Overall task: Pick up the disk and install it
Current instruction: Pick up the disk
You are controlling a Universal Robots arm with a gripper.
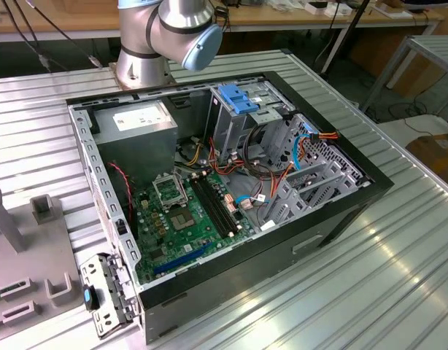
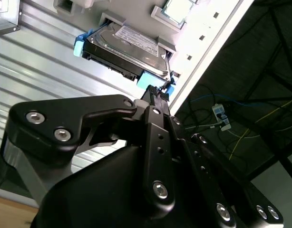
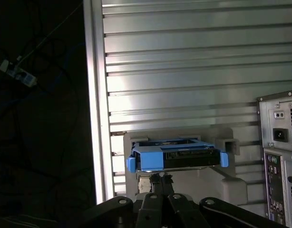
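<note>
**Reaching for the disk**

Step in hand, I think: the pick-up part. The disk [image 3: 177,159] stands on its edge in a grey holder [image 3: 228,142] on the ribbed metal desk [image 3: 184,71], close to the desk's edge. It is dark, w/ bright blue rails and end tabs. It is not in the PC case [image 1: 231,182] yet, so the install part is not done.

In both wrist views the gripper [image 2: 157,95] appears by the disk's near blue end. Its tip is still some way above the disk. The jaws are pressed together, not pinching that blue end.

What a good grab calls for, imo: jaws on each side of sth firm, e.g. the blue end piece, and a tight hold. Then a straight lift, so the disk clears the holder's walls w/o catching. The case lies open on its side on the same desk, green board [image 1: 187,211] showing.
</note>
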